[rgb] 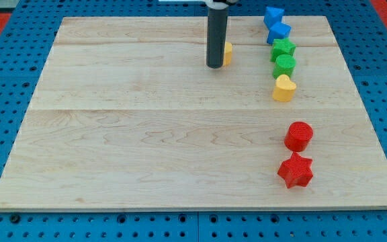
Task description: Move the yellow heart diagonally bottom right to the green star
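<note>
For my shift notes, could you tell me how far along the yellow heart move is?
Done: little; the yellow heart already lies directly below the green star. In hand: my tip touches another yellow block, away from it. Left: pushing the heart to the star's lower right.

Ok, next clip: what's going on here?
A rod-ended arm is working a wooden board with small coloured blocks. My tip sits near the view's top, right against a yellow block that it partly hides. The yellow heart lies untouched to the view's right, directly below the green star and a second green block. Two blue blocks sit above those, while a red cylinder and a red star lie lower down.
</note>
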### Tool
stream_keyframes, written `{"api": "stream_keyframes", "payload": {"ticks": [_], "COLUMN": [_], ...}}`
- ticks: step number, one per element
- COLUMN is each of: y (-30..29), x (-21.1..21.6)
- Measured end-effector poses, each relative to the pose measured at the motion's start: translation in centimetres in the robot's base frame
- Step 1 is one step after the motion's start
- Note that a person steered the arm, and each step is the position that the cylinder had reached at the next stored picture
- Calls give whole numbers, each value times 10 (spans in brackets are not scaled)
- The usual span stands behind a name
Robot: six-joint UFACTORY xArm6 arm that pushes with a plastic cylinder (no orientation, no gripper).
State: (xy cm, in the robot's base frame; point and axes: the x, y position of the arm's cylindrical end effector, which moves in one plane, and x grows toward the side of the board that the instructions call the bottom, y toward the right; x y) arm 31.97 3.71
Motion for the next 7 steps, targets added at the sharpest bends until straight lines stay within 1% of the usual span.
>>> {"api": "stream_keyframes", "payload": {"ticks": [1,2,3,4,6,7], "y": [0,10,54,74,92,124], "x": [3,21,22,35,50,53]}}
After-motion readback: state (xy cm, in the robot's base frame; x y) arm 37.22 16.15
